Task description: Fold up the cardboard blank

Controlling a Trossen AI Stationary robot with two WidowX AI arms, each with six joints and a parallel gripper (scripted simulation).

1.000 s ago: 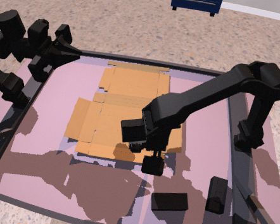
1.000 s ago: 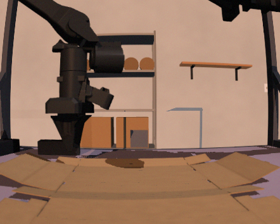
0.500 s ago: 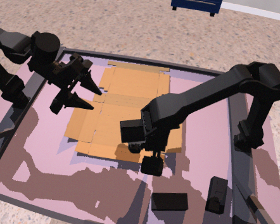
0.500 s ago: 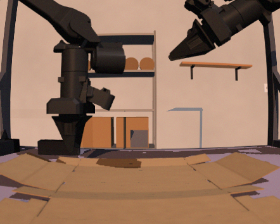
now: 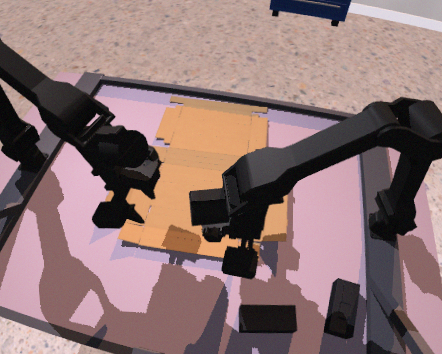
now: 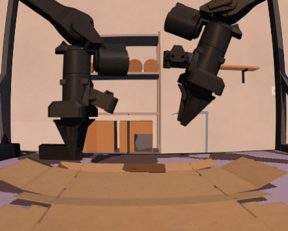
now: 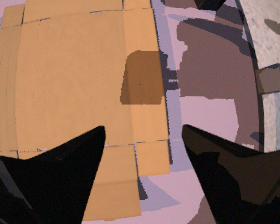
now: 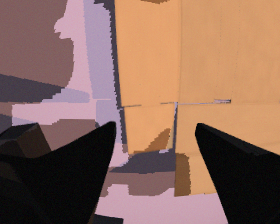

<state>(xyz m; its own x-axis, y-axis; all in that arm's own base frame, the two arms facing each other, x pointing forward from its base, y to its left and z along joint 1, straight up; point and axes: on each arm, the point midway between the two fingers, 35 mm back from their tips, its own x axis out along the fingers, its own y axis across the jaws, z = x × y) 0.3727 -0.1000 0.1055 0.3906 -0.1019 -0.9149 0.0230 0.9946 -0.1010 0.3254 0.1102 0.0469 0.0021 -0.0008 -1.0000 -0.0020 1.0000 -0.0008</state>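
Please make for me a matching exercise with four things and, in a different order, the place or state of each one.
1. cardboard blank
2. left claw
3. blue cabinet
4. round brown things

A. open, fingers apart
B. on a shelf by the wall
C. spread out on the table, walls not stood up
D. on the floor, beyond the table

Pairs: 1-C, 2-A, 3-D, 4-B

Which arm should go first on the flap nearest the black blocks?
Probably the right: its tool hangs lower and nearly upright, fingers open; the left tool is higher and tilted.
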